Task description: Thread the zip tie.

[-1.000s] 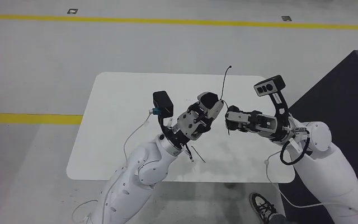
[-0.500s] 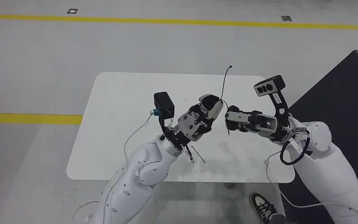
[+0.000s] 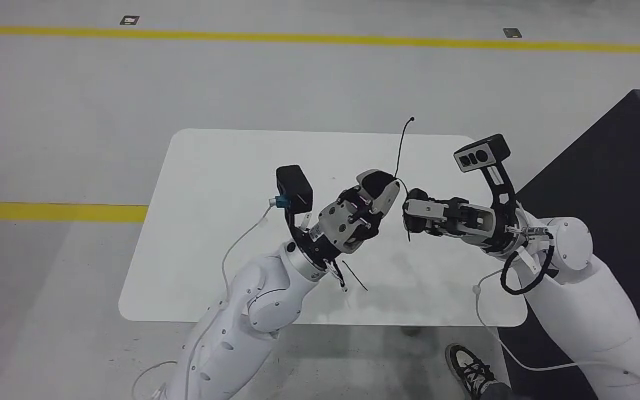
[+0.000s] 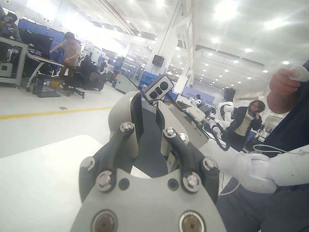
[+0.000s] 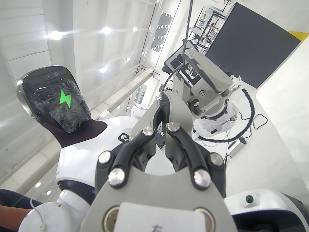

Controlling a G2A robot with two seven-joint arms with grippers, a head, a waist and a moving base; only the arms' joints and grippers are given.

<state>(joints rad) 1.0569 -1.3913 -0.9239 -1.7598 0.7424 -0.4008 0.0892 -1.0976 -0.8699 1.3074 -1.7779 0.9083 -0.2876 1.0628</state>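
Now your left tool [image 3: 389, 184] is still part open at the zip tie [image 3: 400, 150], whose free length runs away from both tools; your right tool [image 3: 408, 213], clenched on its near end, sits just beside.

A pale grey floor [image 3: 300, 100] spreads around the white, round-cornered surface [image 3: 200, 220]. One yellow line [image 3: 300, 37] crosses the floor beyond it, a broader yellow stripe [image 3: 70, 212] runs off one side, and a dark panel [image 3: 600, 150] stands at the other. Two small metal plates [image 3: 130, 19] sit in the floor. In the left wrist view the hall has a high white ceiling [image 4: 193, 25] with bright round lamps [image 4: 224, 10], blue partitions [image 4: 149, 76], a desk [image 4: 14, 49] with monitors and black office chairs [image 4: 74, 80].
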